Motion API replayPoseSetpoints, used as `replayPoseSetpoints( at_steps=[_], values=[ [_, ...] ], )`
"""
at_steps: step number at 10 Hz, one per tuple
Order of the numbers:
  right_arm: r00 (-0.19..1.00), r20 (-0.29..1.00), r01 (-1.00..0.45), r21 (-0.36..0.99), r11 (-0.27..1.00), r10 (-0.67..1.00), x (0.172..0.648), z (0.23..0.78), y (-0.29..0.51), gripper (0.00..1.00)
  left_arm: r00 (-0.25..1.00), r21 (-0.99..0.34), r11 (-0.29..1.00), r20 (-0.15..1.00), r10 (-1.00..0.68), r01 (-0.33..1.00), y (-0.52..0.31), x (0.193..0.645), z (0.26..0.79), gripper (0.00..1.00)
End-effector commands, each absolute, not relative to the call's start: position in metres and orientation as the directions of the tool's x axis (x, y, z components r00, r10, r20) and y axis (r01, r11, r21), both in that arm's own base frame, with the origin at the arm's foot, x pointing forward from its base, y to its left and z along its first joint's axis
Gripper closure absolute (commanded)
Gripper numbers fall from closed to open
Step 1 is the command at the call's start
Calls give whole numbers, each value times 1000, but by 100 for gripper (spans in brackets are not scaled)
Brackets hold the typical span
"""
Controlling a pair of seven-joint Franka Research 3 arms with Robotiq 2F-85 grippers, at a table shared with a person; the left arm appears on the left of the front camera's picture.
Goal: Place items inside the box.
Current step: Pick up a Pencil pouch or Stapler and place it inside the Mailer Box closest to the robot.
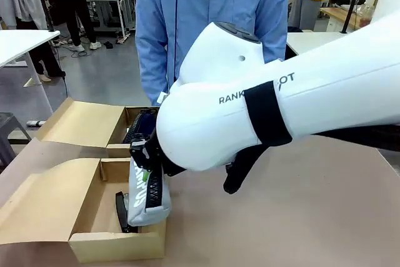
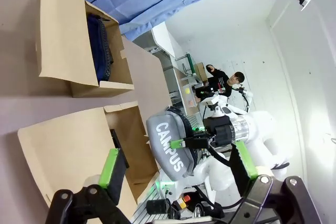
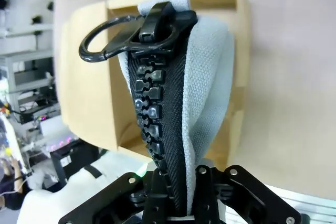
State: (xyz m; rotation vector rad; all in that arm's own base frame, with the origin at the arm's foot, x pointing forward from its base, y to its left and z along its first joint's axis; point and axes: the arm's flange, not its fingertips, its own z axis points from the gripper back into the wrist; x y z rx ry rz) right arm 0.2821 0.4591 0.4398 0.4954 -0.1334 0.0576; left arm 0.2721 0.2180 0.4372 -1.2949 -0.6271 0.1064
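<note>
My right gripper [image 1: 147,158] is shut on the zip edge of the grey pouch [image 1: 142,207], which hangs upright with its lower end inside the near cardboard box [image 1: 94,245]. In the right wrist view the fingers [image 3: 157,195] clamp the black zipper of the grey pouch [image 3: 212,77] above the box [image 3: 86,77]. White "CAMPUS" lettering shows on the grey pouch [image 2: 169,148] in the left wrist view. A black item [image 1: 120,211] lies on the box floor beside it. The navy pouch [image 1: 140,126] rests in the far box [image 1: 119,149]. My left gripper [image 2: 176,156] is open and holds nothing.
A person in a blue shirt [image 1: 206,17] stands at the table's far side. Open cardboard flaps [image 1: 50,195] spread to the left of both boxes. Bare brown tabletop [image 1: 281,229] lies to the right of the boxes. My right arm's large white body [image 1: 281,110] crosses the front view.
</note>
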Motion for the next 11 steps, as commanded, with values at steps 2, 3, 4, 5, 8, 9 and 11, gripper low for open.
replayPoseSetpoints(
  at_steps=[2,3,4,5,8,9,11],
  values=[
    [979,183,-10,496,868,-93,284,445,506,93,822,-913,287,391,414,290,217,272,438,0],
    [983,159,-3,492,870,-87,289,436,513,93,822,-913,287,391,414,290,217,272,438,0],
    [986,141,11,465,885,-86,294,423,519,93,822,-913,287,391,414,290,217,272,438,0],
    [990,126,-4,465,886,-62,298,411,525,93,822,-913,287,391,414,290,217,272,438,0],
    [994,88,16,413,911,-57,312,372,526,93,822,-913,287,391,414,290,217,272,438,0],
    [997,60,26,396,918,-54,311,360,524,93,822,-913,287,391,414,290,217,272,438,0],
    [998,32,41,398,916,-59,308,348,521,93,822,-913,287,391,414,290,217,272,438,0]
  ],
)
